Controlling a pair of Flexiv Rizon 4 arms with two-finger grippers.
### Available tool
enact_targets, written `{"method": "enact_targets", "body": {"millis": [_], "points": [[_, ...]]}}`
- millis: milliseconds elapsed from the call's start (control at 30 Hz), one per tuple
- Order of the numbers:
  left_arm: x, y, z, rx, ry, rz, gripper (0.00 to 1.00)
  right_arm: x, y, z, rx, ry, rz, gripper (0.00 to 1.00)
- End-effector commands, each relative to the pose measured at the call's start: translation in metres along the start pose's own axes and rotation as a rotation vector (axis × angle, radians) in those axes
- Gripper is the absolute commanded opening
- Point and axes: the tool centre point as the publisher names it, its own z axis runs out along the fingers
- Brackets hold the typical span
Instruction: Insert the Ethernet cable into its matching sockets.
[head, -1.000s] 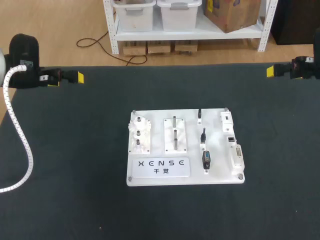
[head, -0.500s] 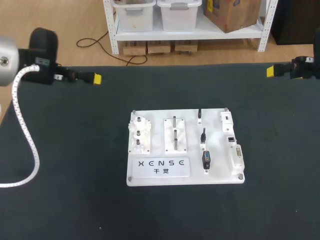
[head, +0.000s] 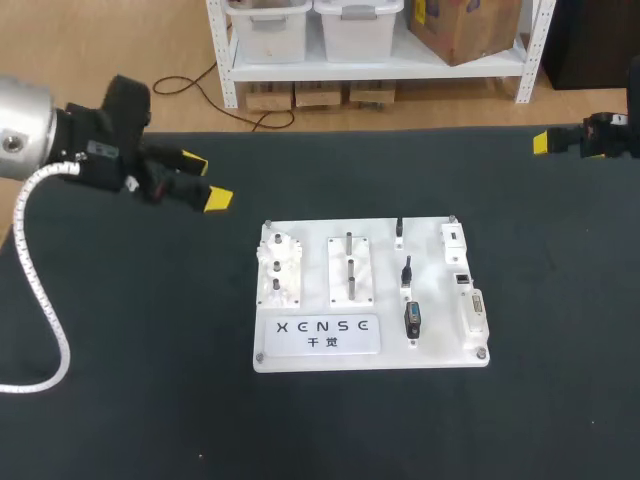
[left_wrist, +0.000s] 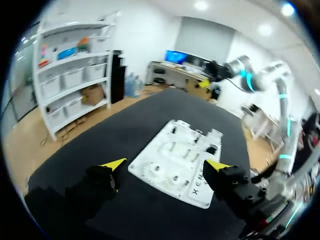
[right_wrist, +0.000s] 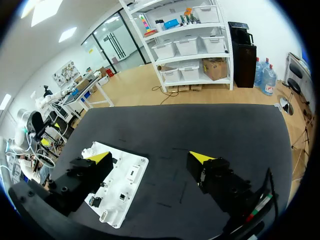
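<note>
A white practice board (head: 440, 345) lies flat in the middle of the dark table. Small black plug-like parts (head: 411, 318) stand in a row on its right half. White socket blocks (head: 471, 310) line its right edge. No loose Ethernet cable shows. My left gripper (head: 205, 180) hangs open above the mat, up and left of the board, holding nothing. From the left wrist the board (left_wrist: 150, 174) lies ahead of the open fingers (left_wrist: 114, 164). My right gripper (right_wrist: 150, 157) is open and empty at the table's far right corner (head: 541, 143), with the board (right_wrist: 125, 175) ahead beside one finger.
A white block with pegs (head: 279, 268) and a plate with three upright pins (head: 350, 268) occupy the board's left half. A nameplate (head: 318, 335) sits at its front. A white ribbed hose (head: 40, 300) trails from my left arm over the mat's left side.
My left arm has swung in from the table's far left edge toward the board, and its gripper has turned so the tips point down-right. The right arm has not moved.
</note>
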Motion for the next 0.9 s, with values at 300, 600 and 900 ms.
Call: {"method": "enact_targets", "body": {"millis": [300,600,900], "points": [[0.013,-0.029,0.031,0.387,-0.029,0.447,1.00,0.000,0.000,0.000,0.002,0.000,0.000,1.00],[0.024,-0.043,0.067,0.307,0.019,0.453,1.00,0.000,0.000,0.000,0.002,0.000,0.000,1.00],[0.029,-0.047,0.091,0.239,0.044,0.459,1.00,0.000,0.000,0.000,0.002,0.000,0.000,1.00]]}}
